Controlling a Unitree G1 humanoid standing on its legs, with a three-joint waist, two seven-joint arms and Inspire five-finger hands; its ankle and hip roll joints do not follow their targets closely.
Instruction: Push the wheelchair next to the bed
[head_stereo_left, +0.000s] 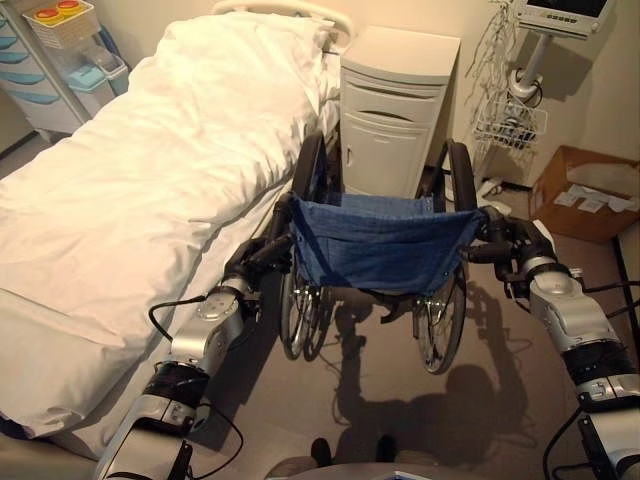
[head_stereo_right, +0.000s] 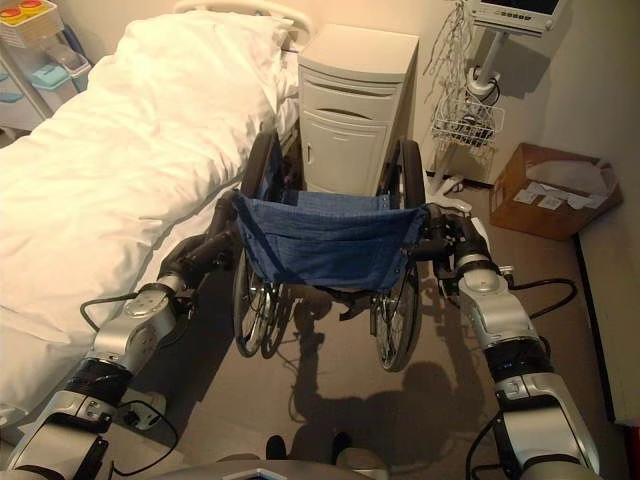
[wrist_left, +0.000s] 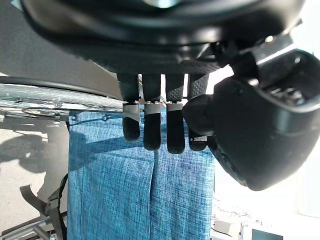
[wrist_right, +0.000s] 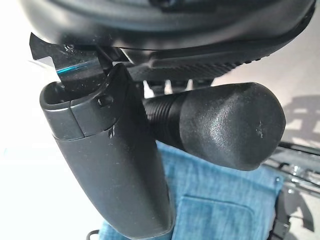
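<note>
1. Wheelchair (head_stereo_left: 380, 250), with its blue fabric backrest (head_stereo_left: 385, 238), is seen standing just beside the white-covered bed (head_stereo_left: 130, 180), facing a white bedside cabinet (head_stereo_left: 392, 105).
2. Left hand (head_stereo_left: 262, 252) is curled round the left push handle (wrist_left: 205, 112).
3. Right hand (head_stereo_left: 520, 248) is clamped round the right push handle (wrist_right: 220, 122).
4. A cardboard box (head_stereo_left: 585, 190) is seen on the floor at right.

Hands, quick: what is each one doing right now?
Left hand: closed round the wheelchair's left push handle.
Right hand: closed round the right push handle.
</note>
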